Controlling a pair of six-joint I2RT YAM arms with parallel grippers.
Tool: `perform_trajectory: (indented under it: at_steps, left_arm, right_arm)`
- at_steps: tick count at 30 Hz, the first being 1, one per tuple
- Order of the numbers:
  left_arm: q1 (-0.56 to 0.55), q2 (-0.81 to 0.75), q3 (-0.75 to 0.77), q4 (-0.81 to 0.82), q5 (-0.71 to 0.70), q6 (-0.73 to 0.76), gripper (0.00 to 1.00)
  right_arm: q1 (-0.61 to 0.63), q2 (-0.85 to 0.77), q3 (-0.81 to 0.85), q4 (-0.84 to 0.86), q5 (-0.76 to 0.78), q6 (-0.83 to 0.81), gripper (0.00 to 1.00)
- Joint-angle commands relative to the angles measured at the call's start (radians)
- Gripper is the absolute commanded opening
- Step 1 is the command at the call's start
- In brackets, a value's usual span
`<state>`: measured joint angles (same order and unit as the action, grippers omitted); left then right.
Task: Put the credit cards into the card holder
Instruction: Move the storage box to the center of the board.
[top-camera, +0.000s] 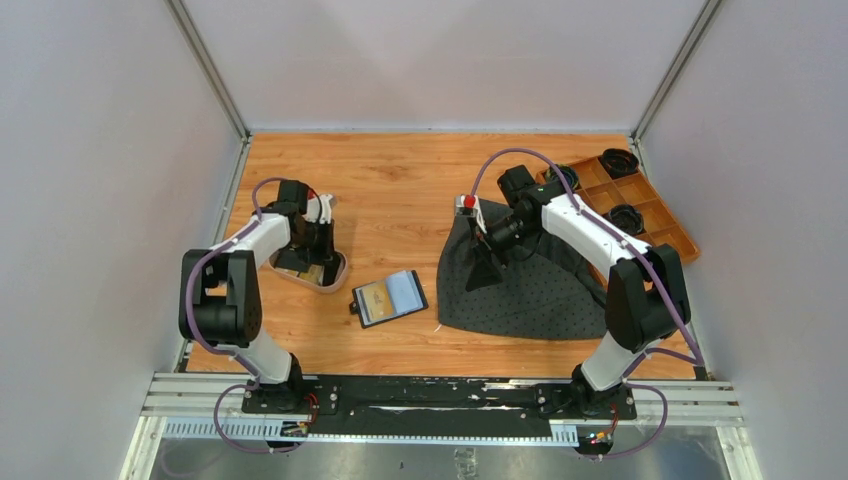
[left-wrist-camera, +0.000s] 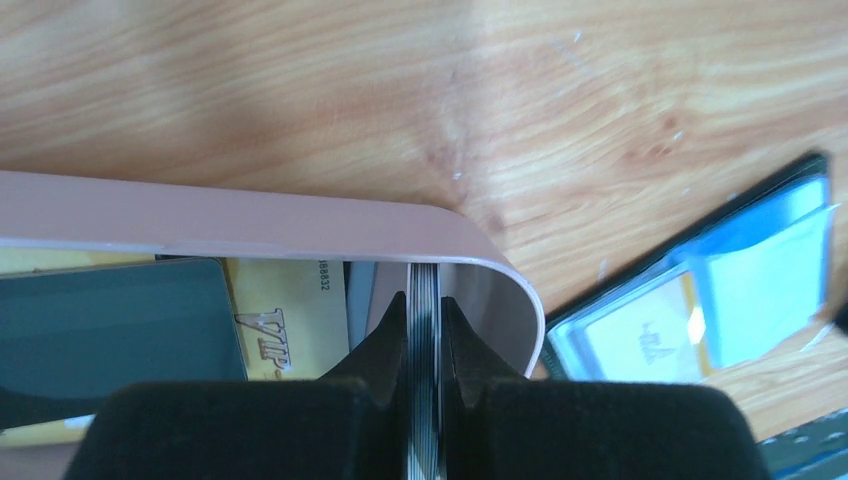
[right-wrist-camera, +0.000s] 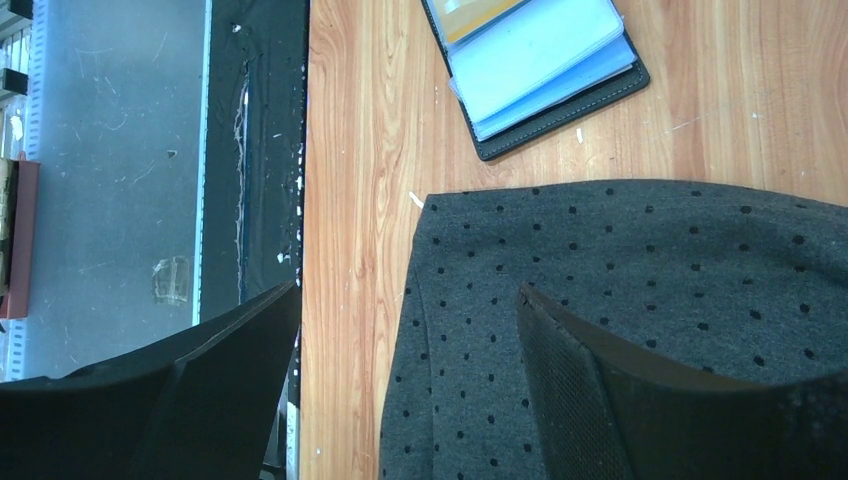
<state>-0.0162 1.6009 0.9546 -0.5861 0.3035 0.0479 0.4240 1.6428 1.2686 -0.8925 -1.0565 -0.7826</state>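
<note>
My left gripper (top-camera: 316, 250) is down in the pinkish tray (top-camera: 338, 274). In the left wrist view it (left-wrist-camera: 425, 300) is shut on a thin card (left-wrist-camera: 426, 285) seen edge-on, standing upright against the tray's rounded corner. A gold "VIP" card (left-wrist-camera: 290, 320) and a dark card (left-wrist-camera: 110, 330) lie flat in the tray. The black card holder (top-camera: 388, 298) lies open on the table between the arms, with a gold card (left-wrist-camera: 645, 335) in a clear pocket. My right gripper (top-camera: 486, 252) is open and empty above a grey dotted cloth (right-wrist-camera: 620, 260); the holder shows in the right wrist view (right-wrist-camera: 545, 65).
An orange-brown compartmented box (top-camera: 630, 205) with round black items stands at the back right. The grey dotted cloth (top-camera: 520, 285) covers the table in front of the right arm. White walls close in the left, right and back.
</note>
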Motion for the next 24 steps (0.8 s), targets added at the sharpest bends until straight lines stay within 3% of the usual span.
perform_trajectory:
  at_steps: [1, 7, 15, 24]
  left_arm:
    - [-0.004, 0.063, -0.029, 0.155, 0.119, -0.223, 0.0]
    - [-0.094, 0.113, 0.008, 0.278, 0.064, -0.349, 0.0]
    - [-0.099, 0.142, 0.006, 0.333, 0.063, -0.397, 0.03]
    - [-0.099, 0.15, 0.006, 0.338, 0.07, -0.387, 0.07]
  right_arm:
    - [-0.014, 0.009, 0.034, -0.03, -0.027, -0.018, 0.82]
    - [-0.015, 0.047, 0.058, -0.016, -0.013, 0.027, 0.82]
    - [-0.005, 0.129, 0.179, 0.064, -0.017, 0.164, 0.82]
    - [-0.025, 0.056, 0.326, 0.098, 0.29, 0.054, 0.86]
